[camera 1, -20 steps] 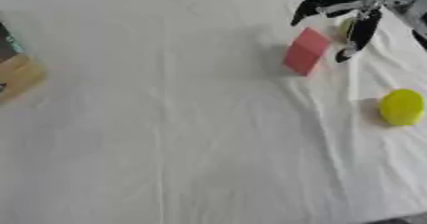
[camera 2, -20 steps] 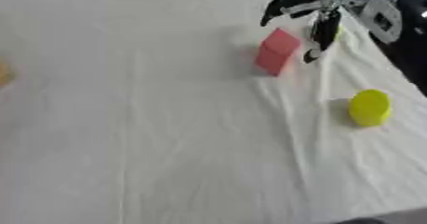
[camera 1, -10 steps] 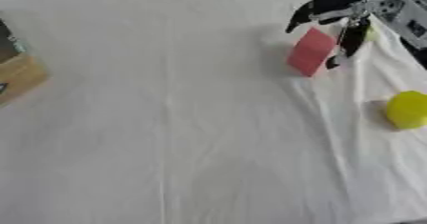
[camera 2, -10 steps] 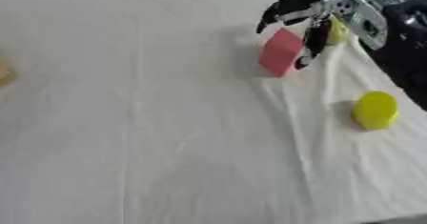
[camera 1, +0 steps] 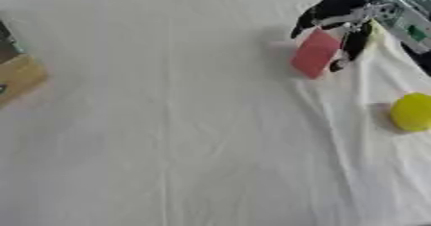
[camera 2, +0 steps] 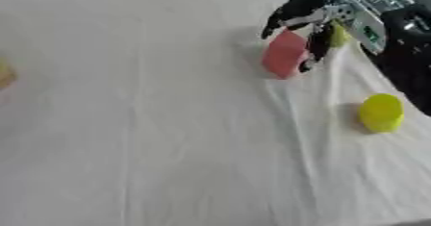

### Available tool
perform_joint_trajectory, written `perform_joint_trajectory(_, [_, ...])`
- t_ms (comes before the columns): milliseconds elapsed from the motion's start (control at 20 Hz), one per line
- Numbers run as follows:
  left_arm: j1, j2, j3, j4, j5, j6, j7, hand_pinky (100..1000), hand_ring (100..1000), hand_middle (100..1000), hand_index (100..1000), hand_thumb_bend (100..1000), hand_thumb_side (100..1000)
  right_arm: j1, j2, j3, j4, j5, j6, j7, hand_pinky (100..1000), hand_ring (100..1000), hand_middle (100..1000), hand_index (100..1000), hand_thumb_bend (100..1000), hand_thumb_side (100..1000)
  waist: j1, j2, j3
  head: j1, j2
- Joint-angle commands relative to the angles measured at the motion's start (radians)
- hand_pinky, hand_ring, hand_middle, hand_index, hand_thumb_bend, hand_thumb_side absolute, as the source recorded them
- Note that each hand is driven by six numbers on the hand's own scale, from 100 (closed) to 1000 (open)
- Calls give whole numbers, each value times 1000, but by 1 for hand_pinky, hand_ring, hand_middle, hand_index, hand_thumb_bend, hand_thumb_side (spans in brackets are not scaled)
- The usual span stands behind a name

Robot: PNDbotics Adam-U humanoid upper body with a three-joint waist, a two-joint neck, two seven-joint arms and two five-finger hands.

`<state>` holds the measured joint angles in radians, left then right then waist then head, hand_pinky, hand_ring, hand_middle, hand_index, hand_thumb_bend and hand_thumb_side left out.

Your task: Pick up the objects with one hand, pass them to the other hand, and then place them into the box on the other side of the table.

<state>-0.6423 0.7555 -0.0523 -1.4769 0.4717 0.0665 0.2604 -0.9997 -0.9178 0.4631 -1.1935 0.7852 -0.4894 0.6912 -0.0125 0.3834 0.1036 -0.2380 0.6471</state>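
Right hand (camera 1: 341,25) has its fingers curled around the red block (camera 1: 316,53) (tilted), so I'd lift straight up before passing.

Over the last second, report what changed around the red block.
The right hand has closed further round the red block, fingers behind and beside it; the block stays on the white cloth, slightly tilted. The yellow cylinder and the cardboard box at the left edge did not move.

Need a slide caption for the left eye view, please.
Right robot hand closes around a tilted red block on the white cloth; a yellow object waits nearby.
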Motion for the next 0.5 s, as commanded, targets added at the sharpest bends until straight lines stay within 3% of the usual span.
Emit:
perform_joint_trajectory(50, [-9, 24, 16, -16, 4, -1, 5, 766, 791, 777, 851, 594, 674, -15, -21, -19, 10, 11, -138, 131, 934, 906, 825, 887, 584, 151, 2, -20, -1, -5, -13])
perform_joint_trajectory(450, [-6, 23, 17, -14, 4, 0, 7, 767, 789, 776, 847, 593, 674, -22, -11, -36, 57, -29, -141, 74, 913, 864, 740, 793, 557, 167, 5, -21, -5, -7, -18])
perform_joint_trajectory(500, [-6, 23, 17, -14, 4, 0, 6, 767, 789, 775, 847, 594, 674, -22, -9, -38, 62, -39, -137, 62, 903, 846, 701, 757, 495, 223, 5, -21, -5, -8, -19])
